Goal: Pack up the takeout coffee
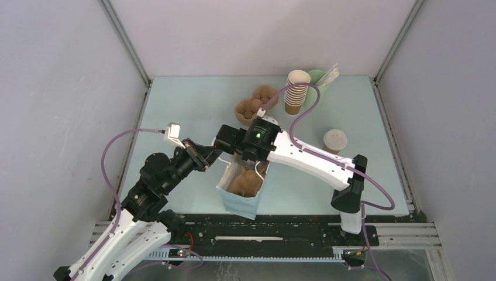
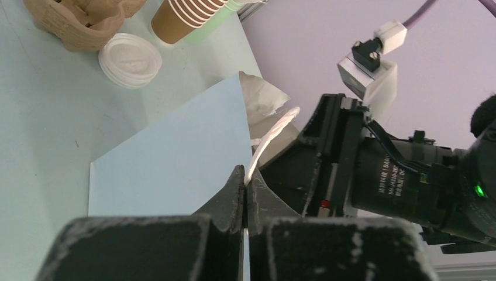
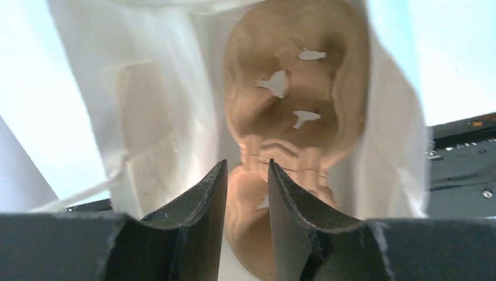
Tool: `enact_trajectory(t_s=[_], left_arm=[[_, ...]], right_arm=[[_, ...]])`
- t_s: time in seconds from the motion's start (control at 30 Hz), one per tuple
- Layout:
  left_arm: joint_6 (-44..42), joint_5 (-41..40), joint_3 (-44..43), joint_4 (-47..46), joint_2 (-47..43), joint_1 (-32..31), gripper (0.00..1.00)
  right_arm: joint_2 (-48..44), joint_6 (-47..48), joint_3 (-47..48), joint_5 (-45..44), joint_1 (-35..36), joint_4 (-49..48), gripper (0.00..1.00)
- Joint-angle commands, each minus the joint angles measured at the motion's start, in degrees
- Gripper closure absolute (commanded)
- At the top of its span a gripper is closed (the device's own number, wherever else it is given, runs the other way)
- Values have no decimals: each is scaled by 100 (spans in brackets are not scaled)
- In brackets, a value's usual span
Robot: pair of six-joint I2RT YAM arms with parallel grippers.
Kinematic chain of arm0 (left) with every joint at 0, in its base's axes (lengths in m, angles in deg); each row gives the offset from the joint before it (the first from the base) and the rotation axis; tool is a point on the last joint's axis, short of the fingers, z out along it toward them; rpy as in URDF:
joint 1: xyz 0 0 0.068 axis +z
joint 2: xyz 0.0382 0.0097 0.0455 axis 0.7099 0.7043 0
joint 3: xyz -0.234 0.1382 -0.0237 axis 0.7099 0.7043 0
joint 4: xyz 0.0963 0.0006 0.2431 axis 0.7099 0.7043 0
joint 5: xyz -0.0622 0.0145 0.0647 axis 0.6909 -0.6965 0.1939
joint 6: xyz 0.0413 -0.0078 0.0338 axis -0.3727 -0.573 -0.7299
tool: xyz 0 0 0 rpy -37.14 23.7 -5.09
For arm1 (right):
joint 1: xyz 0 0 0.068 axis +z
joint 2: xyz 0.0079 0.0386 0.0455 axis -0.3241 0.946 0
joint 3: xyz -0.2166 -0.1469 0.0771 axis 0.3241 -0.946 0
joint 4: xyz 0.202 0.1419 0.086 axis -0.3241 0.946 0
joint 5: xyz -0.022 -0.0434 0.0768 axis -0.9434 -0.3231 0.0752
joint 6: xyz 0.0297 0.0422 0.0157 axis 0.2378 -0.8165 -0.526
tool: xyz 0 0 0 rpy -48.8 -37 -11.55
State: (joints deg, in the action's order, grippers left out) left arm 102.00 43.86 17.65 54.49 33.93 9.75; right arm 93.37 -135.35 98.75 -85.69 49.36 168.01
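The pale blue table [image 1: 193, 99] carries an open light-blue paper bag [image 1: 237, 202] standing near the arms' bases. The right gripper [image 3: 247, 181] reaches down into the bag's mouth and blocks the back part of it. Its jaws stand a little apart with the narrow waist of a brown pulp carrier [image 3: 292, 88] showing in the gap, and I cannot tell whether they pinch it. At the bag's left edge the left gripper [image 2: 244, 187] is closed on the bag's white twisted handle [image 2: 272, 137]. Beyond the bag lie more pulp carriers [image 1: 254, 105], then a tall stack of brown cups [image 1: 297, 91] and a green cup of sticks [image 1: 320, 77]. The takeout coffee [image 1: 334, 140] stands upright and lidded, well right of the bag, just behind the right forearm. A stack of white lids [image 2: 130, 60] sits beyond the bag beside the carriers.
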Motion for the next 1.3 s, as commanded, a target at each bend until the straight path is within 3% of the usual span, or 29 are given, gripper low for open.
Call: enact_trajectory(t_s=[0.0,0.53,0.87,1.07,1.27], left_arm=[[-113,92,6,-216,29,34,100],[-164,-83,-78,-165,119,33,100],[-122,-118,-30,-60,45,33,100],[-133,-169,-15,48,-28,33,100],[-195,-47,-48,47,11,33,100]], right_arm=[[-502,-390,-408,-67,50,334,60],[-281,-242,-1117,842,131,-101,60],[-116,22,-1479,825,-27,-1185,61],[136,215,-1421,696,-13,-1230,61],[280,927,10,-14,146,-259,55]])
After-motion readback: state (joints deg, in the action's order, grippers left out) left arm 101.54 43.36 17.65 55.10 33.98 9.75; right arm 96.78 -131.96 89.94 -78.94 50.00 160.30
